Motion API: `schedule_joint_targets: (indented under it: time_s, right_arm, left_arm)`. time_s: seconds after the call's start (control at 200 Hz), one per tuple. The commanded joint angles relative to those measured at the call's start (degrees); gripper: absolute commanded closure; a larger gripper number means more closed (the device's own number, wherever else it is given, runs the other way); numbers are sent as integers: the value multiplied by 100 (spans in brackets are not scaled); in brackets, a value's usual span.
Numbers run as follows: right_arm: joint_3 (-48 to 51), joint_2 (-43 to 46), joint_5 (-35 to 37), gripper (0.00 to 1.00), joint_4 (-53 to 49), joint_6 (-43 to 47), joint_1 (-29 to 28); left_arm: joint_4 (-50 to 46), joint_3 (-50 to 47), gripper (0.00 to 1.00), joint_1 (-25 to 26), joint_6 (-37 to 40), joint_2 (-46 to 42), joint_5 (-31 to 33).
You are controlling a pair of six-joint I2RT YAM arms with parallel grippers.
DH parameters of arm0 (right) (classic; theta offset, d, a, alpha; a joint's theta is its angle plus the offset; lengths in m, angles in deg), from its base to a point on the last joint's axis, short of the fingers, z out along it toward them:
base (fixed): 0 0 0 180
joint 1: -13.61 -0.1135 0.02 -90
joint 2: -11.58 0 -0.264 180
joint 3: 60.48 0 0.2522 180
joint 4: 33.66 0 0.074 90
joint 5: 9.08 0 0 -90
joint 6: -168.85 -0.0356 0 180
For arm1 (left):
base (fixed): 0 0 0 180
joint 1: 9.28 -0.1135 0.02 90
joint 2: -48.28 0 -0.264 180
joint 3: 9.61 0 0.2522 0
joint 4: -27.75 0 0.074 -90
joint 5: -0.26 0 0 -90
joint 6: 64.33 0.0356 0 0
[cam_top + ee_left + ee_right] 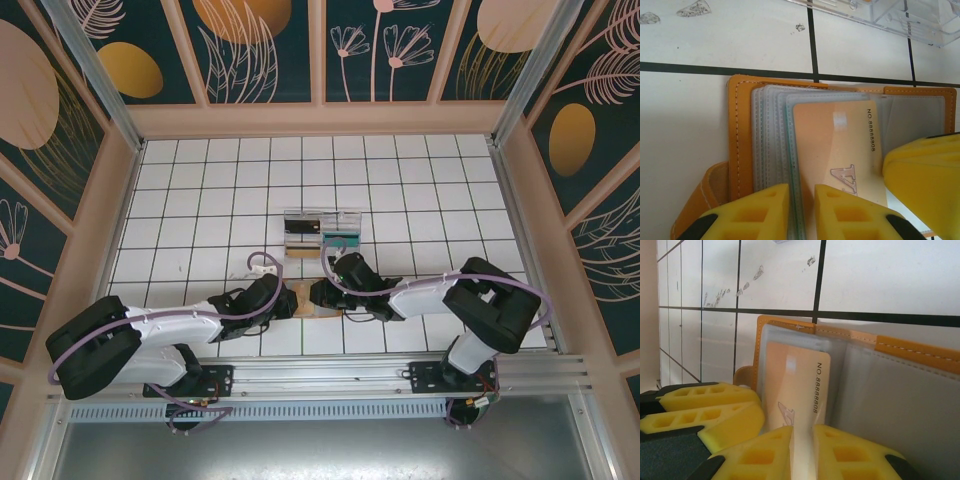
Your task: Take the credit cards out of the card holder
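Note:
The card holder (740, 130) lies open on the white tiles, tan-orange with pale grey plastic sleeves fanned out. A pale orange credit card (835, 145) marked with a number sits in the top sleeve. My left gripper (801, 192) is part open at the edge of the sleeves just left of the card. My right gripper (802, 432) is part open at the near edge of the credit card (795, 375), and one of its yellow fingers (925, 180) reaches in from the right. From above, both grippers (285, 297) (318, 293) meet over the card holder (300, 310).
A clear compartmented plastic tray (322, 232) stands one tile behind the card holder, holding a teal item and a darker one; its edge (890, 15) shows in the left wrist view. The left gripper's yellow fingers (705, 410) lie close on the left in the right wrist view.

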Motion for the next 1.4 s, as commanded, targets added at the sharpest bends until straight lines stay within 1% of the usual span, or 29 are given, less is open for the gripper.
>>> schedule_joint_targets:
  time_s: [0.0, 0.215, 0.385, 0.445, 0.465, 0.49, 0.676, 0.796, 0.921, 1.001, 1.131, 1.191, 1.226, 1.396]
  right_arm:
    - [-125, 26, 242, 81, -258, -66, -67]
    - [-112, 214, 457, 81, -476, 21, -69]
    - [-103, 176, 424, 81, -421, 20, -68]
    - [-70, 184, 429, 81, -401, -11, -59]
    - [-70, 191, 418, 81, -392, -11, -59]
    - [-69, 196, 416, 81, -396, -7, -50]
    - [-15, 434, 509, 81, -467, 80, -11]
    - [-60, 258, 284, 81, -401, 135, 29]
    - [-69, 48, 196, 81, -277, 68, 29]
    - [-77, 6, 248, 81, -302, 28, 29]
    - [-77, 64, 377, 81, -416, 37, 29]
    - [-55, 144, 480, 81, -485, 50, 29]
    - [-34, 187, 515, 81, -506, 50, 38]
    - [70, 323, 574, 81, -529, 42, 63]
  left_arm:
    - [-29, -15, 78, -31, -71, 69, -41]
    - [-60, 21, 79, -32, -81, 170, -37]
    - [-65, 65, 79, -29, -67, 279, -50]
    - [-65, 76, 81, -29, -64, 312, -63]
    - [-65, 74, 84, -30, -65, 316, -63]
    - [-72, 74, 85, -32, -62, 322, -63]
    - [-117, 83, 86, -31, -68, 341, -45]
    - [-110, 86, 87, -31, -64, 352, -45]
    - [-100, 102, 88, -29, -71, 361, -54]
    - [-108, 109, 91, -24, -71, 366, -64]
    - [-161, 126, 93, -23, -73, 378, -45]
    - [-178, 132, 94, -22, -71, 386, -37]
    - [-185, 128, 97, -29, -71, 393, -29]
    - [-203, 134, 100, -33, -88, 436, -21]
